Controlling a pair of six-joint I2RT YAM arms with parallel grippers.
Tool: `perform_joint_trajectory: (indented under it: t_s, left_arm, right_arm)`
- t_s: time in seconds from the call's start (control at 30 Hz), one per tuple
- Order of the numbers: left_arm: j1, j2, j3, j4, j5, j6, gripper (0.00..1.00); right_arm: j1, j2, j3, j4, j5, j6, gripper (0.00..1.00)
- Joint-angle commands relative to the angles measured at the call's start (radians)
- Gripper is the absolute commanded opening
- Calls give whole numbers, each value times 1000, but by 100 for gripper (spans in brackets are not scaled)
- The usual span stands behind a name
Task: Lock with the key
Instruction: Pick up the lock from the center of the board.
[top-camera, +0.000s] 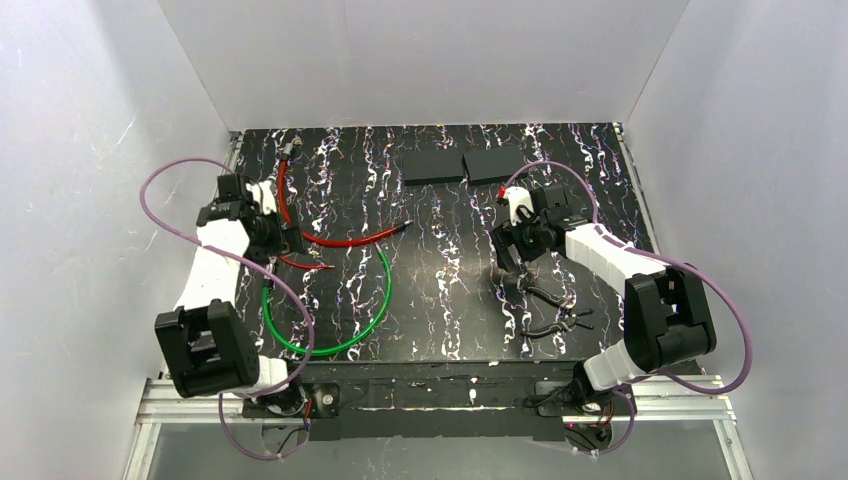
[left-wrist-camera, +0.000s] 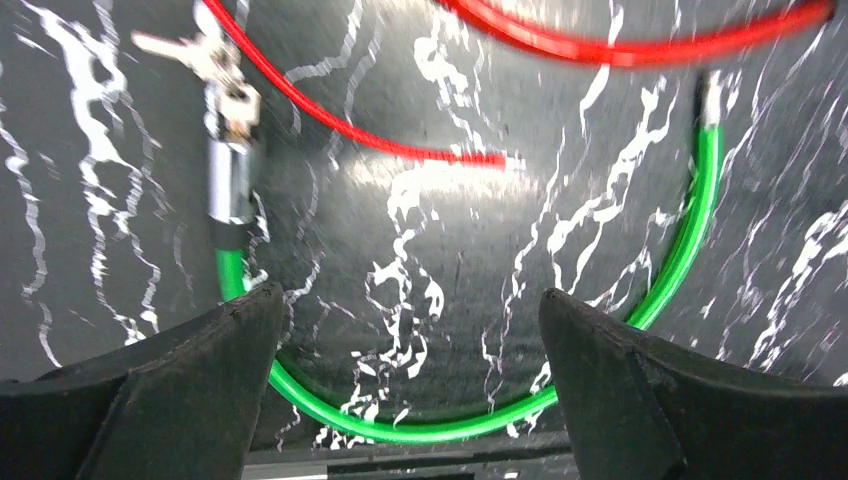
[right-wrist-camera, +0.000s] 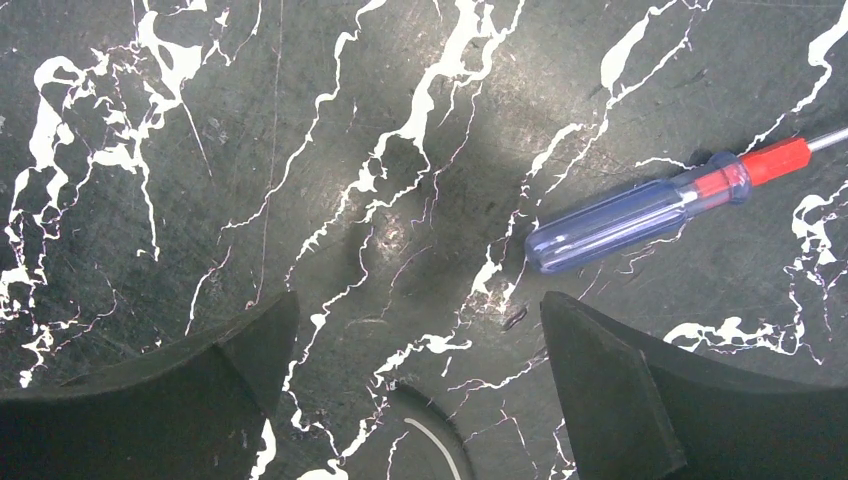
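Note:
A green cable lock (top-camera: 386, 290) lies in an open loop on the black marbled table (top-camera: 440, 250), at front left. In the left wrist view its silver lock cylinder (left-wrist-camera: 230, 175) has a bunch of keys (left-wrist-camera: 195, 50) at its far end, and the green cable (left-wrist-camera: 690, 230) ends in a free metal tip (left-wrist-camera: 708, 100). My left gripper (left-wrist-camera: 410, 300) is open and empty above the loop, near the cylinder (top-camera: 290, 243). My right gripper (right-wrist-camera: 415, 300) is open and empty over bare table at the right (top-camera: 510, 268).
A red cable (top-camera: 345, 241) lies across the left half, beyond the green loop (left-wrist-camera: 620, 48). A blue and red screwdriver (right-wrist-camera: 640, 210) lies just beyond the right gripper. A pair of pliers with black handles (top-camera: 550, 305) is at front right. Two black blocks (top-camera: 432, 165) sit at the back.

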Motion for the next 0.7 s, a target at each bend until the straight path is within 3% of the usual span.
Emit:
perform_joint_trajectory:
  t_s: [0.0, 0.1, 0.23, 0.4, 0.67]
  left_arm:
    - [89, 81, 162, -34, -10, -41, 99]
    - [153, 158, 255, -22, -10, -71, 99]
    - [161, 266, 390, -25, -116, -94, 99]
    - [162, 338, 425, 65, -175, -122, 99]
    - [158, 484, 433, 115, -170, -175, 75]
  right_arm:
    - [0, -36, 40, 4, 7, 19, 100]
    - [-4, -38, 46, -3, -2, 25, 100]
    - [-8, -46, 48, -11, -23, 30, 100]
    - [-14, -56, 51, -12, -37, 39, 100]
    - [-21, -59, 51, -14, -43, 43, 100]
